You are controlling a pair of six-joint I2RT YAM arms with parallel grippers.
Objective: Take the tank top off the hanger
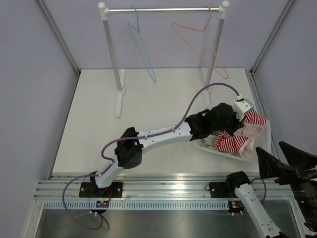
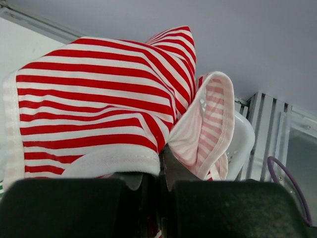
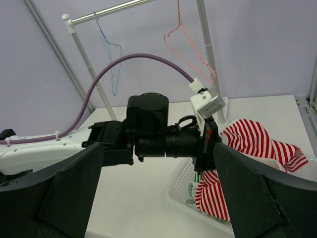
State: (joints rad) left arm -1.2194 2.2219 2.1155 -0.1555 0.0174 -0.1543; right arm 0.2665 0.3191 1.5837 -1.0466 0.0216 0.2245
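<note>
Over white basket [image 1: 212, 148], red-white striped tank top [image 1: 238, 143] bunched in left pincer [image 2: 159, 167]

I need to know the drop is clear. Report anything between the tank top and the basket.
Nothing visible stands between them. The left gripper holds the tank top right over the basket, and part of the cloth hangs down into it.

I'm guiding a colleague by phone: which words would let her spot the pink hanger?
Look at the clothes rail at the far edge of the table. Two bare wire hangers hang there; the pink hanger is the one at the right end, with the blue hanger to its left.
</note>
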